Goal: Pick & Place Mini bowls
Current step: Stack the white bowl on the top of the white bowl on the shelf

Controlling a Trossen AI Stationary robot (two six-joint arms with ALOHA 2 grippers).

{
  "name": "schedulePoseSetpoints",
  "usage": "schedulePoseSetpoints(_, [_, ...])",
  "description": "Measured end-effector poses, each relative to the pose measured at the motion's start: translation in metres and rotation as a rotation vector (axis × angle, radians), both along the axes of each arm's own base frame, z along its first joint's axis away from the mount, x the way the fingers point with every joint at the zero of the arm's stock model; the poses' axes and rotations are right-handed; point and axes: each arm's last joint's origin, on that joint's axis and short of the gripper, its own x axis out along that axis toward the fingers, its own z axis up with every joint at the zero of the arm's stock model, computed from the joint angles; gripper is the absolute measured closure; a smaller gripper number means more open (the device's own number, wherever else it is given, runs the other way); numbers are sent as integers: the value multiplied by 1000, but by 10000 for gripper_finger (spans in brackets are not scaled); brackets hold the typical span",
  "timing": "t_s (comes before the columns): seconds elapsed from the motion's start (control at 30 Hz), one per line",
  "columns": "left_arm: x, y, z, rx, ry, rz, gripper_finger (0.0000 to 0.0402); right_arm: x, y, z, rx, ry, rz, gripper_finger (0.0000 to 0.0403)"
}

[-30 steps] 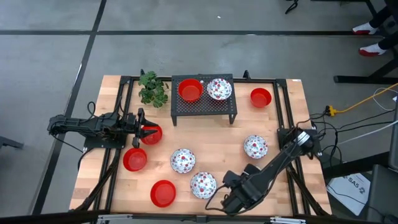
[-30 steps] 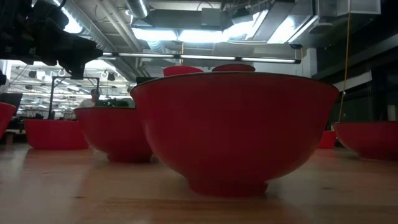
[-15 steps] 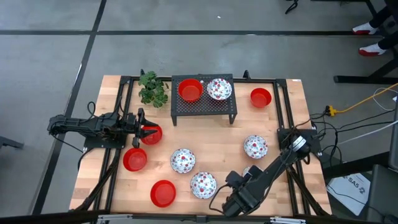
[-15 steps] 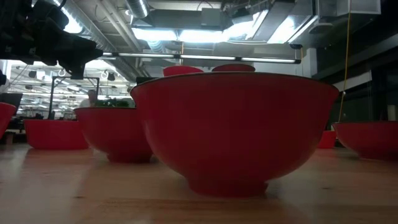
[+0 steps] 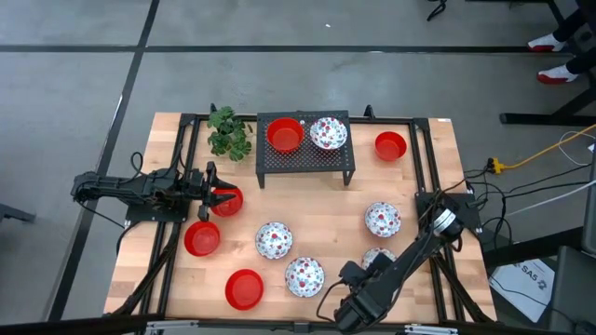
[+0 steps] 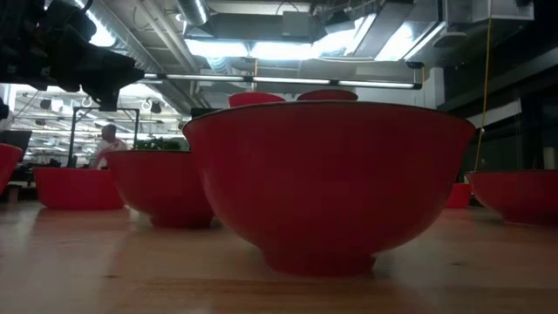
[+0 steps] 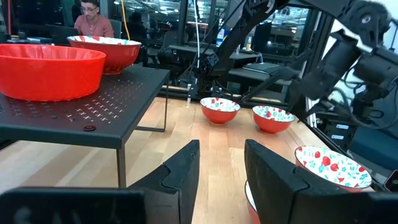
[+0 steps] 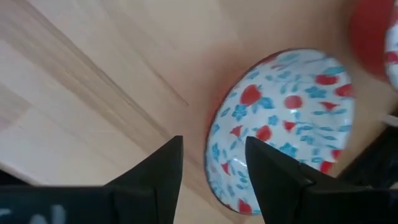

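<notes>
Our right gripper hangs with fingers apart and empty over the table's near edge, the closest speckled bowl just beyond its tips. Our left gripper, fingers also apart, hovers well above a red bowl. Only two bowls rest on the black rack further out; we judge eight remain on the table. Compared with a second ago, the right arm has drawn nearer the edge; the left is unchanged.
</notes>
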Motion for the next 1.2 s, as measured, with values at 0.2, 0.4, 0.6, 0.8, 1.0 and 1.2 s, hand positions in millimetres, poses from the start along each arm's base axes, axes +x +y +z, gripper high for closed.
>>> schedulePoseSetpoints(0.2, [0, 0, 0, 0, 0, -1, 279, -2, -1, -22, 17, 21, -4, 228])
schedulePoseSetpoints(0.4, [0, 0, 0, 0, 0, 0, 279, -4, -3, -26, 6, 30, 21, 229])
schedulePoseSetpoints(0.6, [0, 0, 0, 0, 0, 0, 279, -4, -3, -26, 11, 35, 56, 258])
schedulePoseSetpoints(0.8, [0, 0, 0, 0, 0, 0, 279, -3, -2, -27, 13, 33, 58, 320])
schedulePoseSetpoints(1.0, [0, 0, 0, 0, 0, -1, 279, -2, -1, -27, 30, 20, 78, 384])
schedulePoseSetpoints(1.2, [0, 0, 0, 0, 0, 0, 279, 0, 1, -26, 54, -1, 107, 374])
